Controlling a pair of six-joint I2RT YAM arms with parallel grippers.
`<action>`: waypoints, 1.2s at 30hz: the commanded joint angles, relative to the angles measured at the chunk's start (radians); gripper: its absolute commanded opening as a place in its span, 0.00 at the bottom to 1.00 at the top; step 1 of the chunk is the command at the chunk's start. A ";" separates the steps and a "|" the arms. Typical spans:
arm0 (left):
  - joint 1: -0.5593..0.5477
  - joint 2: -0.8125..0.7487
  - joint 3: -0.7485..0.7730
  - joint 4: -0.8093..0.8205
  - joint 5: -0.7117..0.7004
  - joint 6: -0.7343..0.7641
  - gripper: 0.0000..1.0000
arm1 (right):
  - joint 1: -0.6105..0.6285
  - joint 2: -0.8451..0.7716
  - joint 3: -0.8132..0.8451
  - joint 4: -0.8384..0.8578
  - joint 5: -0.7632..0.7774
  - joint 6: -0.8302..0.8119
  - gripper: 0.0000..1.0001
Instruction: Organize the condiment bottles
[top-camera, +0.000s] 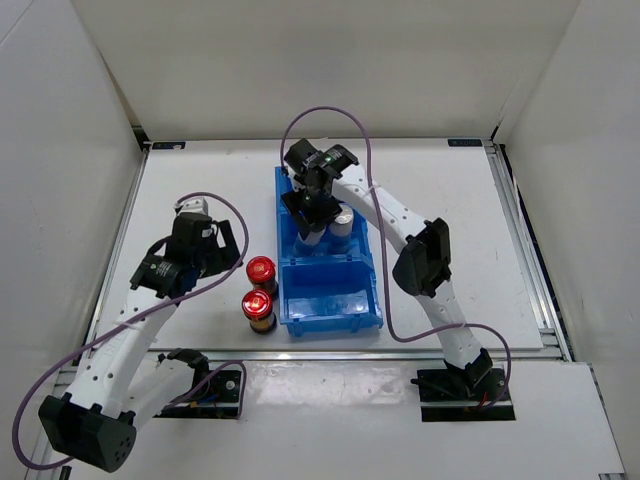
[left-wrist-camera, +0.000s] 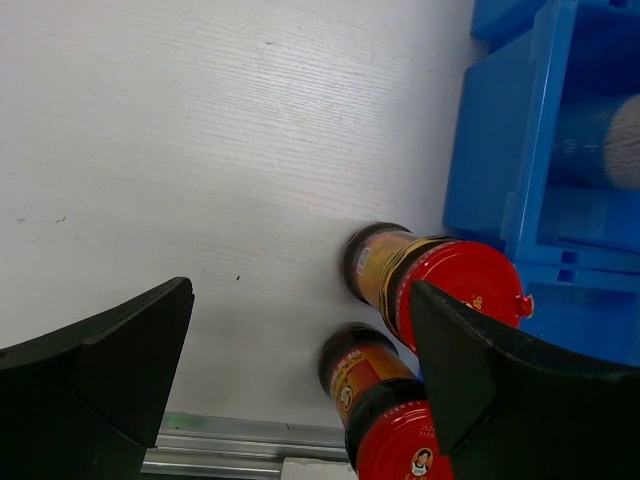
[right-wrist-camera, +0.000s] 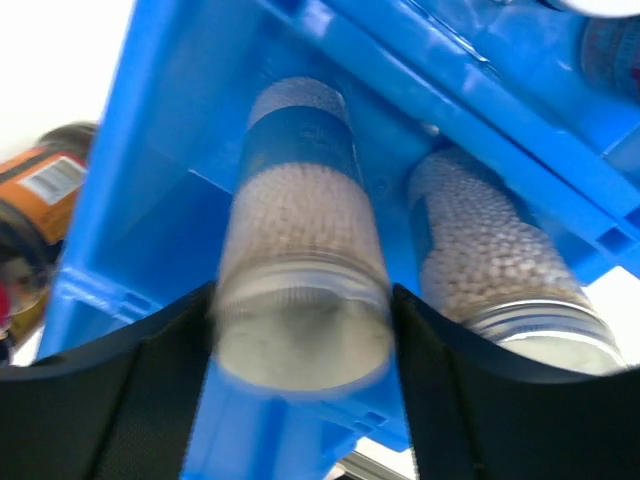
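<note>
Right fingers (right-wrist-camera: 130, 400) opening around pale bottle (right-wrist-camera: 300, 250), upright in blue bin (top-camera: 330, 325) beside second pale bottle (right-wrist-camera: 490, 250). Left fingers (left-wrist-camera: 100, 360) apart; red-capped bottles (left-wrist-camera: 385, 265) upright on bench (top-camera: 200, 180), just bin-side of them. Left arm nearer.

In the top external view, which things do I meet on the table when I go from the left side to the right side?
left hand → two red-capped bottles, one behind the other → blue bin → pale bottle being released by the right hand → second pale bottle
</note>
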 joint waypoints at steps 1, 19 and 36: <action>-0.007 -0.016 -0.011 0.002 0.020 -0.007 1.00 | 0.015 -0.009 0.059 0.033 -0.037 0.013 0.75; -0.056 -0.036 0.041 0.111 0.258 0.140 1.00 | 0.026 -0.290 0.059 0.158 0.139 0.084 1.00; -0.148 0.124 -0.017 0.228 0.321 0.197 1.00 | 0.026 -0.321 -0.016 0.109 0.199 0.035 1.00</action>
